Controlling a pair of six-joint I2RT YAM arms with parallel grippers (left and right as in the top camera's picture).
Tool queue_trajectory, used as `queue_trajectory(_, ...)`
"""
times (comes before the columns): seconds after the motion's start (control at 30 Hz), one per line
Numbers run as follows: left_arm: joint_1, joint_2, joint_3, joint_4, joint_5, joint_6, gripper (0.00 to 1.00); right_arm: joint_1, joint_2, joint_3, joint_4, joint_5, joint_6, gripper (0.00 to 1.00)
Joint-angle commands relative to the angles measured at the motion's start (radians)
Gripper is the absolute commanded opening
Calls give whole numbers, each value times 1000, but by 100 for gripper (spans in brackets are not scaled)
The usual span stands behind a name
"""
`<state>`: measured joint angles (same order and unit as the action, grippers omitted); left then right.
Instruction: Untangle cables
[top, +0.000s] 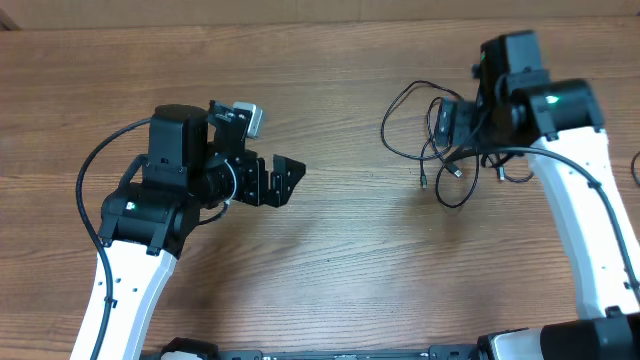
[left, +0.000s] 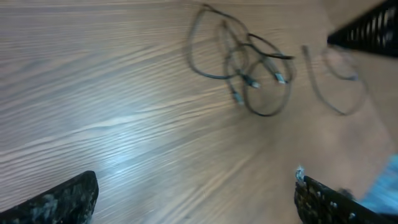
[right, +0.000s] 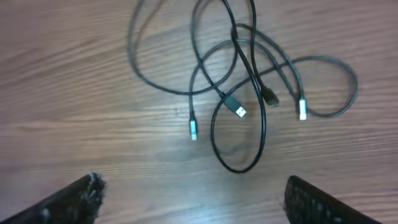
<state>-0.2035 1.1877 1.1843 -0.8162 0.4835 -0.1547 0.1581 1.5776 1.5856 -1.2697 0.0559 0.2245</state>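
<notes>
a brown wood-grain table (top: 330, 260) fills every view. thin black cables (right: 238, 110) lie in loose, overlapping loops at two o'clock, beneath the right gripper (right: 193, 193), whose fingers are spread wide and empty. the left gripper (top: 289, 180), at nine o'clock, is likewise spread wide.

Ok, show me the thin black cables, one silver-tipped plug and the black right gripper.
Thin black cables (right: 239, 169), right wrist view, bottom of lowest loop.
Silver-tipped plug (right: 193, 129), right wrist view, metal tip.
Right gripper (right: 193, 183), right wrist view, midway between fingertips.

Cables (right: 239, 111): thin black cords in loose, overlapping loops.
They lie flat at 2 o'clock in the overhead view, with silver-tipped plug ends (right: 193, 129) on the 6 o'clock side.
</notes>
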Motion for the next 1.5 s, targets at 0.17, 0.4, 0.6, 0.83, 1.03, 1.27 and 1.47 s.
queue_trajectory(0.17,-6,-3,10,3,-133,-3,100,-34,-6,-330,226,-5,200,100)
queue_trajectory(0.4,-6,-3,10,3,-132,-3,100,-36,-6,-557,463,-5,286,100)
queue_trajectory(0.6,-6,-3,10,3,-133,-3,100,-36,-5,-700,638,13,322,100)
queue_trajectory(0.83,-6,-3,10,3,-132,-3,100,-36,-4,-801,874,37,322,51)
queue_trajectory(1.03,-6,-3,10,3,-133,-3,100,-36,-13,-756,867,-63,285,4)
queue_trajectory(1.27,-6,-3,10,3,-132,-3,100,-35,-152,-317,523,-195,143,4)
queue_trajectory(1.47,-6,-3,10,3,-132,-3,100,-34,-193,168,345,-253,103,4)
